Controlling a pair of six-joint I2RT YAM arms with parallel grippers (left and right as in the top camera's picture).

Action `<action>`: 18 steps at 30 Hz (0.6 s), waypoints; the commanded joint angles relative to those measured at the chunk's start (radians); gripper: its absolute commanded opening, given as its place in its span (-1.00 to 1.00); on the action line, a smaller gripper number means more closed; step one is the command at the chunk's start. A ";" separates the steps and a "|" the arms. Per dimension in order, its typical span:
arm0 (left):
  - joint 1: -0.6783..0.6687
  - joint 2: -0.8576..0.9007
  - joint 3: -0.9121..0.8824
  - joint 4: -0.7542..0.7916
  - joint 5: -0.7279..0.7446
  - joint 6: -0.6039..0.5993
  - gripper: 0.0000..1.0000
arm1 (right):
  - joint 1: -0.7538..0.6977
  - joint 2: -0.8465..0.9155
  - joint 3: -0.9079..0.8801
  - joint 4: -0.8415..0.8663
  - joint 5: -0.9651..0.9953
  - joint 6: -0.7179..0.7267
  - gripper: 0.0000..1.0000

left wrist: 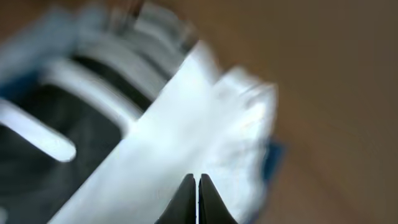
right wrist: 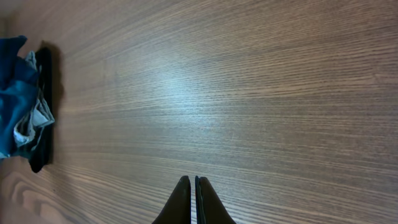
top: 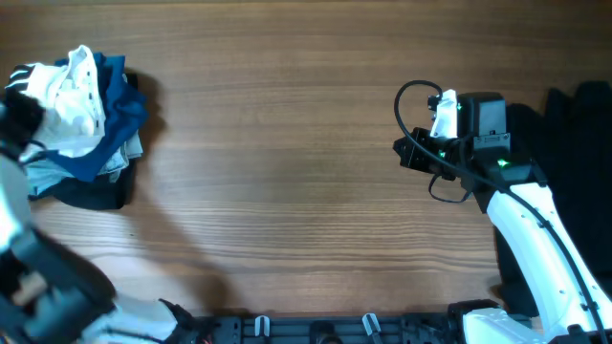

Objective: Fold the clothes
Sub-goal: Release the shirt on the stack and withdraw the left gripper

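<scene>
Blurred and cut off
Left wrist view smears the white shirt point(left wrist: 199, 124) into streaks; overhead, the black garment point(top: 583, 134) runs past the right edge.

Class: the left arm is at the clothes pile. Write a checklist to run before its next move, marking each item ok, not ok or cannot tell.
1. Left gripper shut: ok.
2. White shirt actually caught in it: cannot tell, the left wrist view is blurred.
3. Blue garment kept out of the grip: cannot tell.
4. Table centre bare for spreading: ok.
5. Right gripper shut, empty, over bare wood: ok.
</scene>
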 commanded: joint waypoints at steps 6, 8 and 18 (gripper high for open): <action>-0.003 0.216 -0.010 -0.084 0.018 0.106 -0.92 | 0.005 -0.002 0.018 -0.024 -0.008 -0.013 -0.91; -0.003 0.145 -0.010 -0.093 0.087 0.116 -0.79 | 0.005 -0.005 0.018 -0.021 -0.008 -0.049 -0.92; -0.135 -0.439 -0.010 -0.462 0.166 0.348 -0.05 | 0.005 -0.254 0.100 0.001 -0.004 -0.235 -0.89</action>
